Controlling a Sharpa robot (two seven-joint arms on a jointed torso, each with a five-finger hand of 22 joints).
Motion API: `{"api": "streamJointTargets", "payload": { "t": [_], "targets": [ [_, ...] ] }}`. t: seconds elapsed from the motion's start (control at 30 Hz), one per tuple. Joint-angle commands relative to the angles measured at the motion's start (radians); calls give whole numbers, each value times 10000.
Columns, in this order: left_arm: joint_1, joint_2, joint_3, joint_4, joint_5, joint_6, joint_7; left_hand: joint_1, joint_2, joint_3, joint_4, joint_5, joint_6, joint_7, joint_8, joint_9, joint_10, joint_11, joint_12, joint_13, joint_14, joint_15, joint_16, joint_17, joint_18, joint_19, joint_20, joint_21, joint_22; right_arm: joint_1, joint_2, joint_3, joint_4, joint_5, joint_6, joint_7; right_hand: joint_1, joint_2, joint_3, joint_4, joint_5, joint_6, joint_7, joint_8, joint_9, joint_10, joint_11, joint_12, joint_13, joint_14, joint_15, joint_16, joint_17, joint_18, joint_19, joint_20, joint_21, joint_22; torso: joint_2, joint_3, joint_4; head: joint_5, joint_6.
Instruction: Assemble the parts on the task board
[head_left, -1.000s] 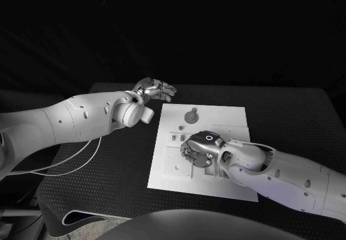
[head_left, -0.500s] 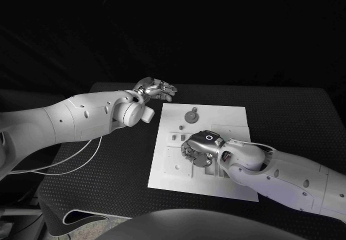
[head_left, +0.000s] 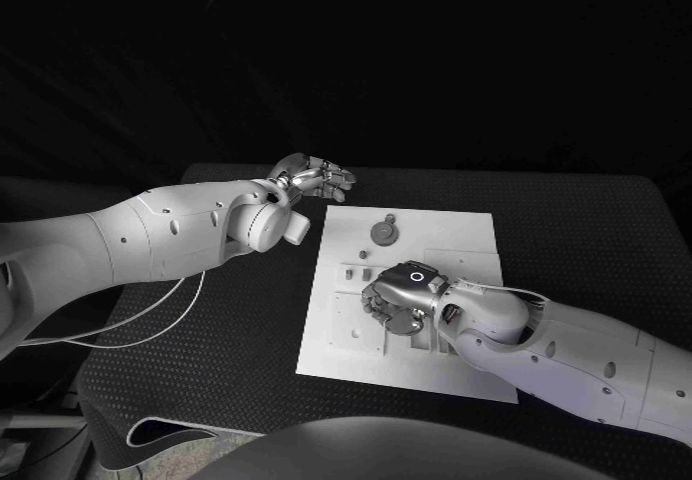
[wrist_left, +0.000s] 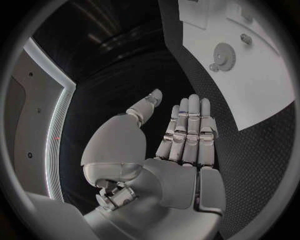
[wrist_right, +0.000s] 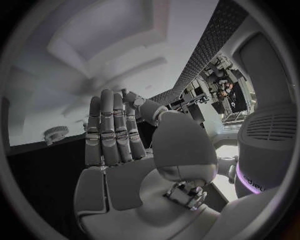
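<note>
The board (head_left: 433, 235) lies mid-counter (head_left: 577, 230). The left hand (head_left: 310, 180) hovers off its 10 o'clock corner, fingers (wrist_left: 187, 130) straight, apart from the thumb, holding nothing. The right hand (head_left: 400, 297) hovers over the board's middle, fingers (wrist_right: 112, 130) extended; whether it holds anything, I cannot tell. A round gear (head_left: 382, 233) sits toward the board's 12 o'clock edge.

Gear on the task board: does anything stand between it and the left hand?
Nothing visible does. The left hand hovers open over bare table off the task board, and the gear lies uncovered on it. The right hand is farther down the board.
</note>
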Motion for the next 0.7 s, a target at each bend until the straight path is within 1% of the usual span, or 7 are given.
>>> {"api": "streamJointTargets", "payload": {
  "t": [0.03,0.2,0.27,0.33,0.4,0.5,0.7],
  "targets": [
    [18,28,11,17,56,62,89,-73,-17,-46,17,-18,-63,-13,54,-17,-76,-19,34,-1,37,4,-69,18,-60,13,2,32,-15,-38,6,-32,-33,-142,343,-18,18,67,53,15,10,13,34,26,20,27,26,-37,13,27,-44,-65,14,57,58,9,-54,14,-1,-3,-6,10,-6],
    [29,28,11,20,56,61,83,-74,-18,-47,16,-18,-66,-12,55,-19,-78,-18,33,-1,36,5,-75,22,-61,11,3,32,-20,-36,48,-63,-149,-10,666,-73,-64,52,33,32,9,-31,58,-14,34,-23,53,-96,30,-3,-24,-122,38,52,26,28,-87,24,0,-5,-10,11,-6],
    [32,19,11,22,56,61,79,-74,-19,-48,16,-18,-66,-12,55,-19,-79,-18,33,-1,36,5,-77,24,-61,10,3,32,-20,-36,54,-73,-190,133,644,0,-190,-12,-35,42,8,-78,86,-52,36,-75,80,-148,35,-46,2,-173,50,40,-28,45,-125,29,0,-5,-10,11,-6],
    [36,19,11,15,56,65,73,-75,-19,-48,17,-18,-67,-12,56,-19,-80,-18,32,-1,36,5,-79,25,-62,10,3,32,-22,-35,30,-76,-207,163,622,34,-334,-179,-110,52,7,-181,135,-124,28,-176,136,-234,28,-138,52,-264,50,20,-128,68,-188,33,-2,-4,-9,5,-14],
    [37,4,11,16,56,75,64,-76,-20,-49,17,-18,-68,-11,56,-20,-81,-17,32,-2,36,6,-81,27,-62,9,3,32,-23,-33,21,-77,-256,251,499,95,-559,-479,-277,73,6,-241,160,-169,27,-219,170,-281,33,-182,85,-317,58,1,-185,89,-219,50,-2,-2,-9,-2,-19],
    [41,1,11,18,56,107,43,-79,-23,-52,16,-18,-71,-10,56,-21,-84,-16,31,-2,34,7,-87,30,-63,7,4,32,-26,-33,7,-78,-283,373,265,172,-802,-857,-412,116,6,-703,337,-468,-83,-484,295,-477,0,-274,135,-425,82,-9,-301,100,-268,106,-6,-3,-17,-3,-19],
    [42,-9,10,13,56,99,46,-85,-26,-56,18,-18,-80,-7,55,-24,-94,-11,26,-4,29,11,-102,37,-66,-1,7,30,-34,-32,-17,-78,-304,470,-153,195,-895,-1144,-525,193,6,-943,465,-647,-158,-906,496,-764,-34,-356,177,-448,284,-36,-439,116,-257,301,-3,8,-9,-16,-22]
  ]
}}
